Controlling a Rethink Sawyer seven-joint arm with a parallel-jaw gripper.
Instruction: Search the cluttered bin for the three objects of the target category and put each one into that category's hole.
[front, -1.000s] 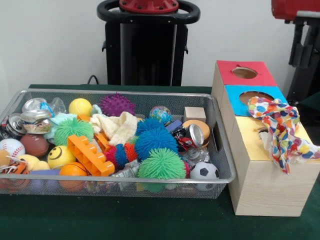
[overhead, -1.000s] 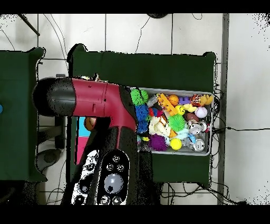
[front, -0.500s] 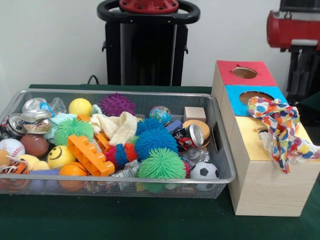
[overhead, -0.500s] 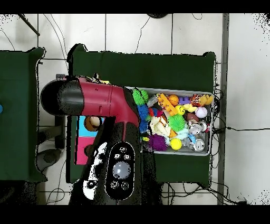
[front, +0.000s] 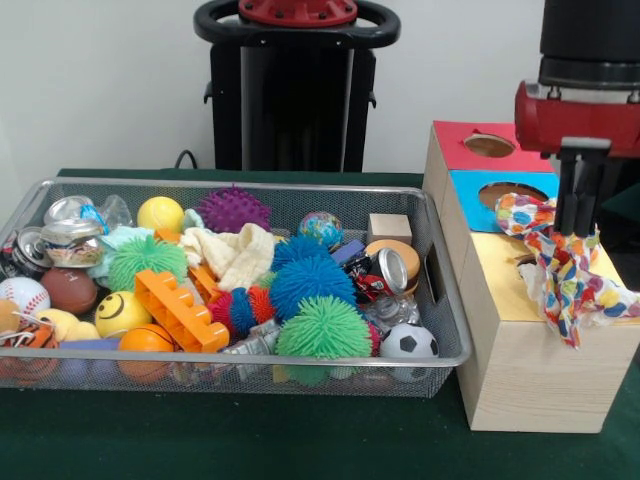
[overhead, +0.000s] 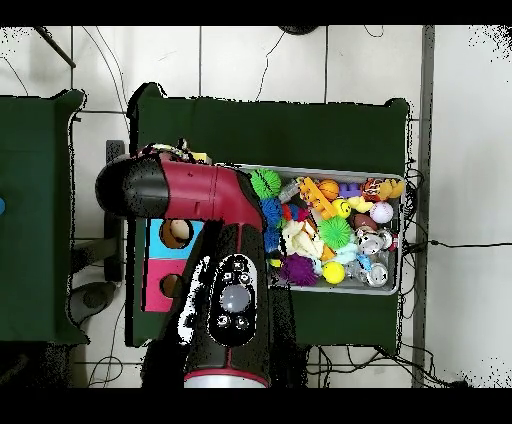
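Above wooden box (front: 520, 370); arm (front: 585, 110) vertical

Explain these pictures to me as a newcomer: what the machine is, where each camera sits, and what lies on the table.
The machine is a red and black robot arm. One camera faces it across the table; the other looks straight down. On the green table sits a wire bin full of balls, spiky toys, cans and blocks. Beside it stands a wooden box with red, blue and yellow sections, the red and blue ones showing holes. A spotted cloth drapes over the yellow part. The gripper is directly above that cloth; whether its jaws grip it is unclear.
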